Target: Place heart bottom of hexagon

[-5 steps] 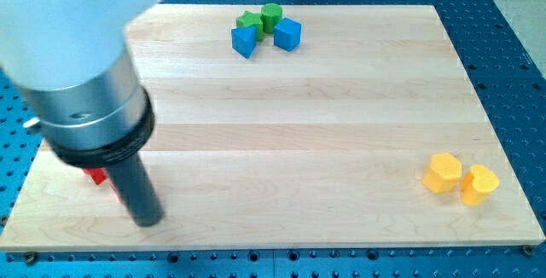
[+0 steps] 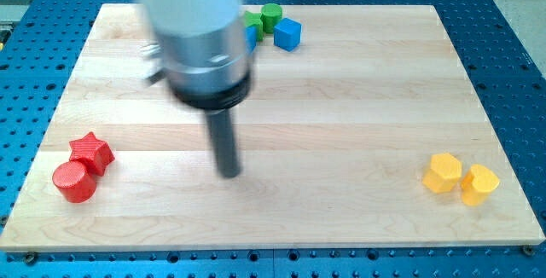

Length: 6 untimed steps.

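The yellow hexagon (image 2: 444,173) lies near the board's right edge. The yellow heart (image 2: 479,183) touches it on its lower right. My tip (image 2: 229,173) moves just above the board left of centre, far to the left of both yellow blocks. The rod and its blurred silver mount rise above it toward the view's top.
A red star (image 2: 91,152) and a red cylinder (image 2: 74,182) sit together at the lower left. A blue cube (image 2: 288,33), a green cylinder (image 2: 271,14) and part of another blue block (image 2: 252,32) cluster at the top centre, partly hidden by the arm.
My tip has moved to the right and slightly up, from the lower left toward the board's centre. The red star and red cylinder now show. The red blocks have moved; no other block has moved.
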Tool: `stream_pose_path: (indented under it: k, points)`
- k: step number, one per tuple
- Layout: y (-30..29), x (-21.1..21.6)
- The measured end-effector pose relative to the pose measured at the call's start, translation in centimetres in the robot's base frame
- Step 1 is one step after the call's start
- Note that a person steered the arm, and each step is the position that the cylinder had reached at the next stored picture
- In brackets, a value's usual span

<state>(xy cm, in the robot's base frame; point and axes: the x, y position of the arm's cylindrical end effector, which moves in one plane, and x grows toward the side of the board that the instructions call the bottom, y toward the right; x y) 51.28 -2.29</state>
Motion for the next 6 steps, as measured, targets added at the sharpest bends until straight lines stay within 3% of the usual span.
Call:
stream_pose_path:
  k: [1, 2, 3, 4, 6]
  points:
    - [12.0, -3.4]
    - [25.3, -3.4]
    - [33.7, 3.5]
    - [33.2, 5.7]
    - [22.3, 4.9]
